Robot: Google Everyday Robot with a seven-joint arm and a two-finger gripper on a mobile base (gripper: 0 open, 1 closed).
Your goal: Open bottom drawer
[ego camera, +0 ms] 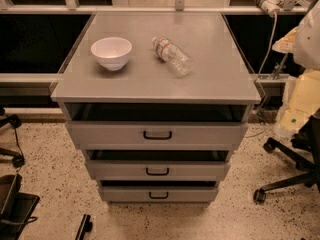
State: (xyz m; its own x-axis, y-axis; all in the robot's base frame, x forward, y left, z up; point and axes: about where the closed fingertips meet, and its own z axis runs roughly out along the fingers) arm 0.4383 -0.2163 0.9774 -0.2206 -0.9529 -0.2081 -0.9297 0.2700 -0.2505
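The grey metal cabinet (155, 79) stands in the middle of the camera view with three drawers stacked in its front. The bottom drawer (125, 194) is the lowest and narrowest-looking front, with a small black loop handle (158, 195). A thin dark gap shows above its front edge. The middle drawer (115, 170) and the top drawer (110, 134) above it also show dark gaps along their tops. My gripper is in this view, a white and yellowish bulk (305, 84) at the right edge.
A white bowl (111, 52) and a plastic water bottle (172, 56) lying on its side rest on the cabinet top. An office chair's wheeled base (285, 179) stands at the right. Dark chair parts (12, 209) are at the bottom left, and a black object (84, 227) lies on the speckled floor.
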